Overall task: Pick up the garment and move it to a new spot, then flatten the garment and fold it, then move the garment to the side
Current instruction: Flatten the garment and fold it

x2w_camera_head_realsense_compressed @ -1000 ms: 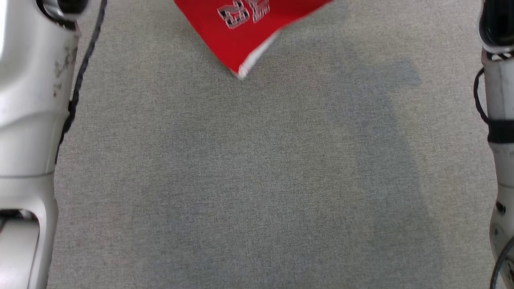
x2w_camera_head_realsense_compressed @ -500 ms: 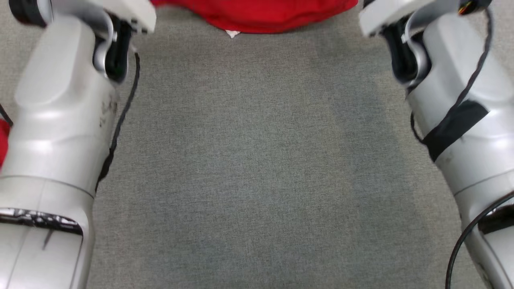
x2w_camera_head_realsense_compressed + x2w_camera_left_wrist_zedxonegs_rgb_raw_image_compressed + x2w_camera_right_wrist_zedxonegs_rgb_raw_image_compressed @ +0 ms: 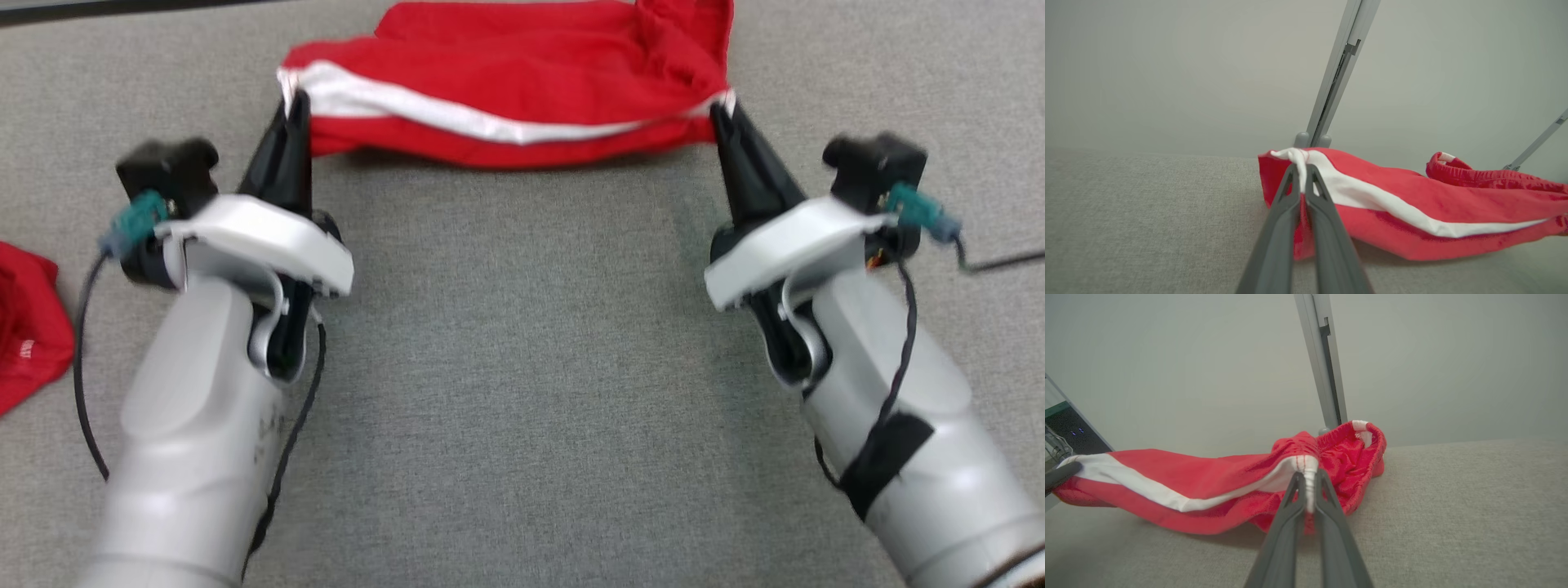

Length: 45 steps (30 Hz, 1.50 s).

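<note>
The garment (image 3: 506,73) is a pair of red shorts with a white side stripe, lying across the far part of the grey table. My left gripper (image 3: 292,104) is shut on its left corner at the white stripe. My right gripper (image 3: 722,110) is shut on the right corner by the elastic waistband. The near edge hangs stretched between the two grips. In the left wrist view the left gripper (image 3: 1301,173) pinches the bunched white stripe of the garment (image 3: 1404,212). In the right wrist view the right gripper (image 3: 1309,475) pinches the stripe end on the garment (image 3: 1208,486), with the waistband opening behind it.
Another red cloth (image 3: 24,327) lies at the table's left edge. A grey metal post (image 3: 1337,73) stands behind the table against a pale wall. The grey table surface (image 3: 522,392) stretches between my two arms.
My arms have come down, so both grippers and most of the garment are now in view. The shorts, hanging by two corners a second ago, now lie stretched on the table between my grippers.
</note>
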Motion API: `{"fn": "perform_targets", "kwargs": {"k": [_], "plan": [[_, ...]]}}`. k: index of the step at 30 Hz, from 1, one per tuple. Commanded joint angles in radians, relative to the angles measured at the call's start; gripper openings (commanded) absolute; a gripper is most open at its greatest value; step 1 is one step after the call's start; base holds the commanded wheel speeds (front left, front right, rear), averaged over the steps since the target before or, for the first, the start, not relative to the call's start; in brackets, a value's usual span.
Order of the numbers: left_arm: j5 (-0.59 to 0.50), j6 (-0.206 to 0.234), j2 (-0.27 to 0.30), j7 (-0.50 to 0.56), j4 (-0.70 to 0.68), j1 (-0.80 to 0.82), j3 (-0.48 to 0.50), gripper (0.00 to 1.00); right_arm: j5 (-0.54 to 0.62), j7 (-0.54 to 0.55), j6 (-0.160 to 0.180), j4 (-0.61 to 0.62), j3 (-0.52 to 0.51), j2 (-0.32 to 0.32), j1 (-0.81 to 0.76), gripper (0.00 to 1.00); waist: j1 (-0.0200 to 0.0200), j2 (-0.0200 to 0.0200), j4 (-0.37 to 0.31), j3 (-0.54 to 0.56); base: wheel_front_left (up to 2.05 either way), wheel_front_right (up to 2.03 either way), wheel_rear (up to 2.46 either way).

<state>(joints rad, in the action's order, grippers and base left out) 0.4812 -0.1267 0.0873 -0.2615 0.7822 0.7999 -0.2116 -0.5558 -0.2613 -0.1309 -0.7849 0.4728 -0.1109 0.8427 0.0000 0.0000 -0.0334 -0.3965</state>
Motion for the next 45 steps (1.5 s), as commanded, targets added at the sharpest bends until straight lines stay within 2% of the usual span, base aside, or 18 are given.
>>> {"fn": "perform_targets", "kwargs": {"k": [1, 3, 9, 16, 27, 32, 35, 41, 45], "plan": [[-0.008, -0.004, 0.008, -0.005, -0.019, -0.021, 0.009, 0.00, 0.011, -0.004, 0.000, 0.012, 0.001, -0.005, -0.024, 0.00, 0.0000, 0.0000, 0.001, 0.020, 0.00, 0.00, 0.00], [-0.032, -0.004, 0.005, -0.005, -0.088, -0.102, 0.018, 0.00, 0.044, -0.004, 0.000, 0.063, -0.018, -0.027, -0.098, 0.00, 0.0000, 0.0000, 0.003, 0.042, 0.00, 0.00, 0.00], [-0.078, -0.003, -0.004, -0.005, -0.320, -0.364, 0.056, 0.00, 0.112, -0.003, 0.000, 0.211, -0.059, -0.028, -0.333, 0.00, 0.0000, 0.0000, -0.006, 0.115, 0.00, 0.00, 0.00], [-0.103, 0.025, -0.002, -0.003, -0.545, -0.647, 0.066, 0.00, 0.162, -0.001, 0.000, 0.377, -0.128, -0.023, -0.595, 0.00, 0.0000, 0.0000, -0.012, 0.194, 0.00, 0.00, 0.00], [-0.094, 0.109, 0.022, 0.162, -0.885, -0.942, 0.047, 0.00, 0.234, 0.146, 0.000, 0.712, -0.229, 0.020, -0.947, 0.00, 0.0000, 0.0000, -0.007, 0.276, 0.00, 0.00, 0.00], [-0.092, 0.137, 0.029, 0.203, -0.969, -0.982, 0.053, 0.00, 0.245, 0.200, 0.000, 0.804, -0.267, 0.043, -1.013, 0.00, 0.0000, 0.0000, -0.018, 0.290, 0.00, 0.00, 0.00], [-0.091, 0.137, 0.034, 0.217, -0.977, -0.976, 0.051, 0.00, 0.241, 0.211, 0.000, 0.816, -0.278, 0.047, -1.019, 0.00, 0.0000, 0.0000, -0.023, 0.289, 0.00, 0.00, 0.00], [-0.069, 0.093, 0.051, 0.253, -0.920, -0.873, 0.035, 0.00, 0.212, 0.234, 0.000, 0.794, -0.314, 0.056, -0.960, 0.00, 0.0000, 0.0000, -0.030, 0.252, 0.00, 0.00, 0.00], [-0.057, 0.058, 0.066, 0.259, -0.843, -0.737, 0.032, 0.00, 0.184, 0.220, 0.000, 0.762, -0.332, 0.059, -0.882, 0.00, 0.0000, 0.0000, -0.042, 0.187, 0.00, 0.00, 0.00]]}}
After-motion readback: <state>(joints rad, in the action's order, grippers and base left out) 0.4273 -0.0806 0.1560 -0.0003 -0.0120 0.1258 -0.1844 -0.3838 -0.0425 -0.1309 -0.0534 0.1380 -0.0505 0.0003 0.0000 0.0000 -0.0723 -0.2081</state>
